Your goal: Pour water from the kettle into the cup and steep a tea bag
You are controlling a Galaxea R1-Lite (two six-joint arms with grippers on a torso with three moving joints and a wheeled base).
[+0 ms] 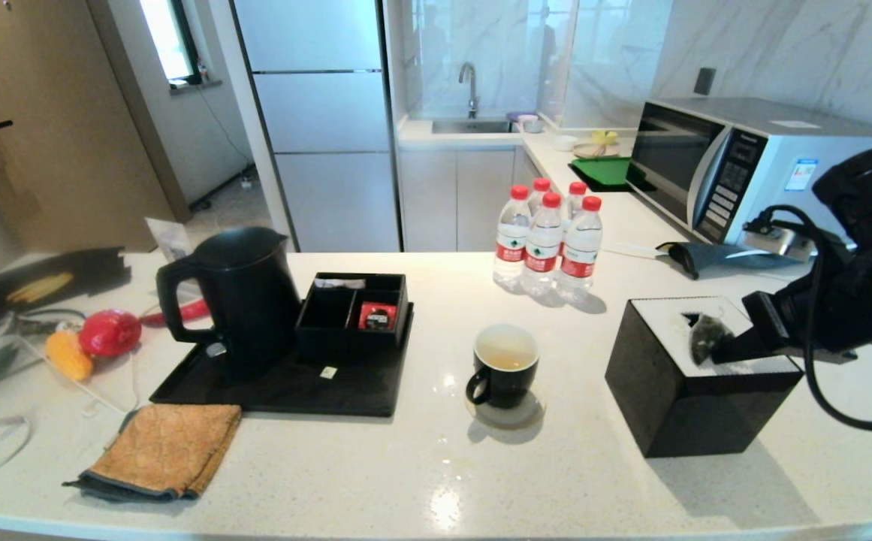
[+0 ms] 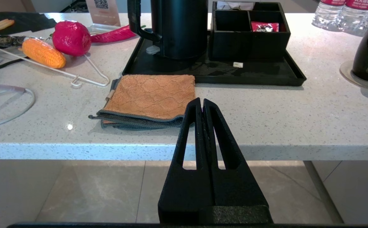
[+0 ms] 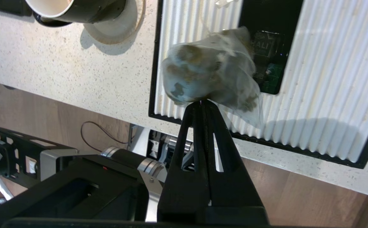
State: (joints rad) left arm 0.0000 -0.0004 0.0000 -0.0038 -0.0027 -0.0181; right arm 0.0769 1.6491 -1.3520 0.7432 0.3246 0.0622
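1. The right gripper (image 3: 203, 102) has its two fingers pressed together on the edge of the tea bag (image 3: 210, 74), which juts out just past the fingertips. The pinch at the edge leaves the bag's body free, which probably suits discarding it.

2. Directly beneath the gripper lies the ribbed white top of the black tissue box (image 1: 695, 409). The bag is above that top, close to the dark slot; whether it touches cannot be told.

3. The cup (image 1: 505, 366) stands on a round coaster (image 1: 507, 413), well off to the gripper's left and lower. It already holds pale yellowish water (image 1: 507, 352), so the pouring and the steeping look done and discarding the used tea bag is the step in hand.

4. The kettle (image 1: 236, 300) is further out on that same side, beyond the cup, upright on its black tray (image 1: 293, 387) beside the compartment box (image 1: 353, 309) with the red sachet (image 1: 376, 315).

5. The left gripper (image 2: 202, 104) is parked higher than the counter top, fingers closed on nothing, pointing towards the folded orange cloth (image 2: 152, 96).

6. Judging from this, the bag must go down into the dark slot of the box beneath it.
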